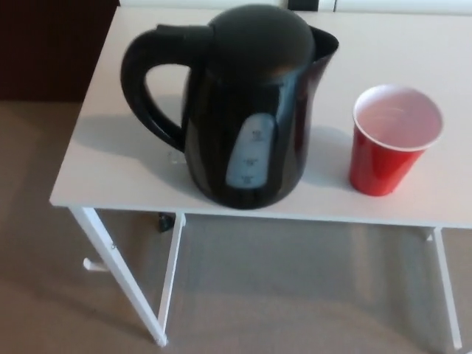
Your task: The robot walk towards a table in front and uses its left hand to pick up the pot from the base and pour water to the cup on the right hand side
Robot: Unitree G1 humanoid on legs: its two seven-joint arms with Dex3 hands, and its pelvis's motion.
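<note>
Neither of my hands shows in the head view, so I cannot tell how their fingers stand. The black pot point(247, 110) sits upright near the front edge of the white table point(110, 158), its handle point(147, 81) turned to my left, which suits a left-hand grasp. The red cup point(391, 140) stands just beside it on the right, open and upright, ready for pouring.

Black pot point(247, 110): upright, lid closed, handle pointing left, spout pointing right, pale level window facing the camera. Red cup point(393, 140): upright, white interior, standing just right of the pot, not touching.
</note>
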